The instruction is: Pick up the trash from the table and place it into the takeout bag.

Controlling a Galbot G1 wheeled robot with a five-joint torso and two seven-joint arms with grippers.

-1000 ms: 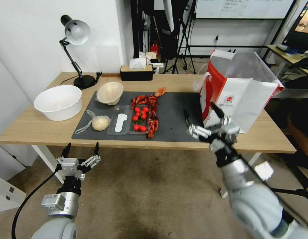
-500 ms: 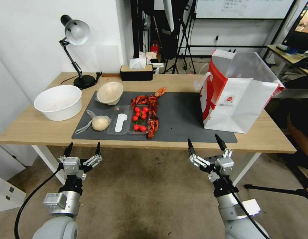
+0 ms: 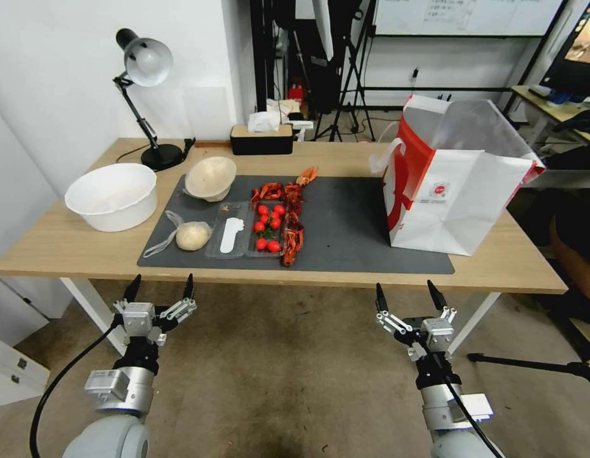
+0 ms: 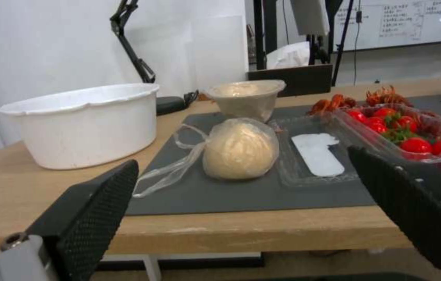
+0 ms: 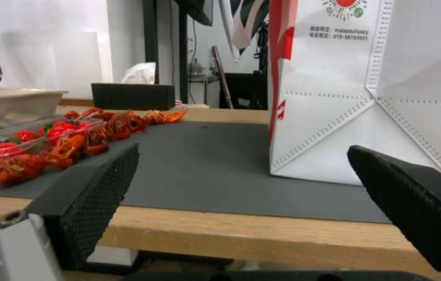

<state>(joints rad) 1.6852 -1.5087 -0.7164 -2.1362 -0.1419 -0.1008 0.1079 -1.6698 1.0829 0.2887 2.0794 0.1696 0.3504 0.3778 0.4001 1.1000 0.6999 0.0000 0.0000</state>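
Both arms are held just above table (image 3: 72, 245) height, in front of the near edge. The left gripper (image 3: 159, 286) is spread and empty, level with the clear bag with beige lump (image 3: 193, 236). The right gripper (image 3: 409, 296) is likewise spread and empty, just short of the table edge, in front of the takeout bag (image 3: 463, 191).

Remaining trash on the dark grey mat (image 3: 345, 222): the clear bag with beige lump at the left, near side; the beige paper bowl (image 3: 210, 178) behind it, tilted; a clear plastic tray (image 3: 244, 232) holding cherry tomatoes (image 3: 267, 227); and a line of red crayfish shells (image 3: 293, 216) beside the tray. The takeout bag stands upright and open at the right end of the mat.

Step in hand, as judged: between picks, with neither gripper committed to an item. The left wrist view frames the bagged lump between the fingers, so it appears the closest candidate. The next move calls for reaching in over the table edge.

Clearances: the white basin (image 3: 113, 194) sits left of the mat, well apart from the bagged lump. The lamp (image 3: 145, 63) and black tissue box (image 3: 261, 140) stand at the far side. The stretch of mat between the shells and the takeout bag is bare, which gives open room for a carry. The bag's mouth is high; its rim and white handle (image 3: 384, 156) must be cleared from above.
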